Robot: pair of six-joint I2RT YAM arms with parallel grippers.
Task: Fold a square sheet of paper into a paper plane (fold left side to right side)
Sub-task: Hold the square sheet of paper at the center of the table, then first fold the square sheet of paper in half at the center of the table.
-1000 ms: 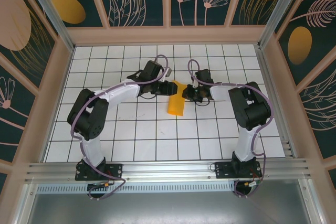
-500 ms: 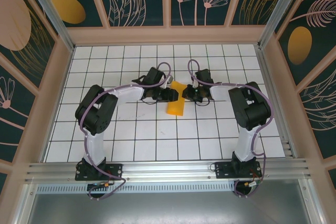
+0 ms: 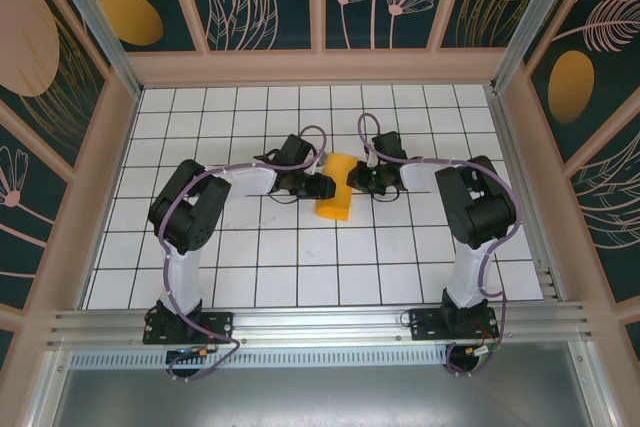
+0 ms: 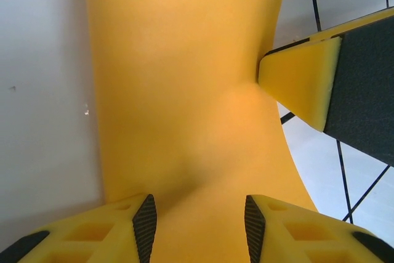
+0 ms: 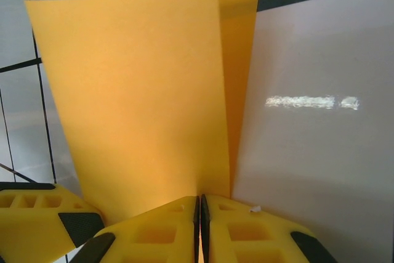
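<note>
The square sheet of paper (image 3: 335, 194), plain orange-yellow, lies mid-table, doubled over with its top layer bulging. In the right wrist view two layers of the sheet (image 5: 135, 90) show, the lower one peeking out at the right. My right gripper (image 3: 358, 179) is shut on the sheet's right edge, with the paper running in between its fingers (image 5: 200, 229). My left gripper (image 3: 318, 185) stands open at the sheet's left side. Its pads (image 4: 144, 226) are spread over the curved paper (image 4: 184, 78), with nothing pinched between them. The paper plane is out of view.
The white gridded table (image 3: 250, 267) is walled by wooden rails (image 3: 320, 67) at the back and sides. Both arms meet at the sheet, fingertips close together; a right fingertip (image 4: 301, 81) shows in the left wrist view.
My left arm has swung in toward the sheet, its gripper coming down onto the paper's left side. The sheet now bulges more. The right gripper has held still.
</note>
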